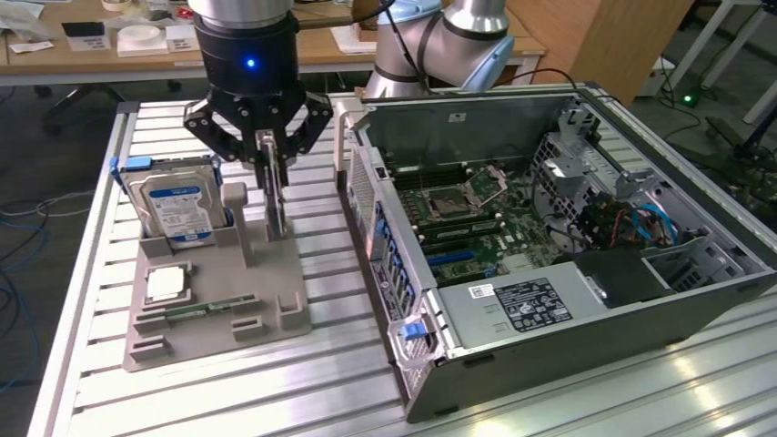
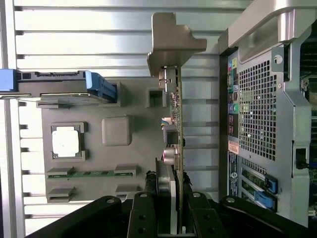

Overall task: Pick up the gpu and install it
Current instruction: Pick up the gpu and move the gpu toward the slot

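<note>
The gripper (image 1: 275, 173) was partly closed, its fingers clamped on either face of the gpu (image 1: 279, 214). The card stood upright on edge at the grey holder tray (image 1: 195, 328) — between the hard drive (image 1: 176, 205) and the open computer case (image 1: 510, 346).

The gpu (image 1: 280, 217) is seen standing on edge in the grey fixture (image 1: 218, 341) on the slatted aluminium table (image 1: 304, 401), and its upper edge is clasped by the downward-pointing gripper (image 1: 275, 182). A silver hard drive (image 1: 180, 208) is held upright in the same fixture toward the exterior view's left, with a processor (image 1: 166, 284) and a memory stick (image 1: 195, 312) laid flat below it. The open computer case (image 1: 510, 373) is placed just beside the fixture on the exterior view's right, its motherboard (image 1: 486, 223) exposed.
</note>
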`<state>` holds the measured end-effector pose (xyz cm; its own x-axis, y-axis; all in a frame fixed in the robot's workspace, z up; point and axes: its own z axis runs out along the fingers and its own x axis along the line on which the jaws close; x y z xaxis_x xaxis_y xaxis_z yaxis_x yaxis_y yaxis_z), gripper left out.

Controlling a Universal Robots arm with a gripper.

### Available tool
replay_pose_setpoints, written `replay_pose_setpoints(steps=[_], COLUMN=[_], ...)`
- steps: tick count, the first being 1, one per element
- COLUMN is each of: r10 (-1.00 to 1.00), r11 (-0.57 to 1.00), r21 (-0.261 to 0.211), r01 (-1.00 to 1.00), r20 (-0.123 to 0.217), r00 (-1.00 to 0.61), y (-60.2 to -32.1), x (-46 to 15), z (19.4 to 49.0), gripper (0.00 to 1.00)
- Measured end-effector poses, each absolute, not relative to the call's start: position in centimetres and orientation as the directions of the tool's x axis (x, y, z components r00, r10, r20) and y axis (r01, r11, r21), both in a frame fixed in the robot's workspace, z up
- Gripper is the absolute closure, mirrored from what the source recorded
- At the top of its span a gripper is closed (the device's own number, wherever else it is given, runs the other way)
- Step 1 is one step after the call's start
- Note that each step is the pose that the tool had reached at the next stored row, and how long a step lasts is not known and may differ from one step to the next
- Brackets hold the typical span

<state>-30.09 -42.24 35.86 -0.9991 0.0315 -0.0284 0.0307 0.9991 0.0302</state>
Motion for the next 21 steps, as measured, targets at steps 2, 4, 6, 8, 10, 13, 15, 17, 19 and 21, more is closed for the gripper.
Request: replay_pose_setpoints(steps=[2,4,6,8,10,13,15,17,19,21], r10=[0.031,0.031,0.03,0.03,0.03,0.03,0.03,0.03,0.03,0.03], r11=[0.999,0.999,0.999,0.999,0.999,0.999,0.999,0.999,0.999,0.999], r21=[0.027,0.011,-0.012,-0.019,-0.019,-0.019,-0.019,-0.019,-0.019,-0.019], r01=[0.031,0.031,0.031,0.031,0.031,0.031,0.031,0.031,0.031,0.031], r20=[-0.029,-0.029,-0.03,-0.03,-0.03,-0.03,-0.03,-0.03,-0.03,-0.03], r00=[-0.999,-0.999,-0.999,-0.999,-0.999,-0.999,-0.999,-0.999,-0.999,-0.999], y=[-42.2,-42.2,-42.2,-42.2,-42.2,-42.2,-42.2,-42.2,-42.2,-42.2], x=[-30.1,-30.1,-30.1,-30.1,-30.1,-30.1,-30.1,-30.1,-30.1,-30.1], z=[36.0,36.1,36.2,36.3,36.6,37.0,37.2,37.3,37.5,37.7], gripper=[0.72,0.72,0.72,0.72,0.72,0.72,0.72,0.72,0.72,0.72])
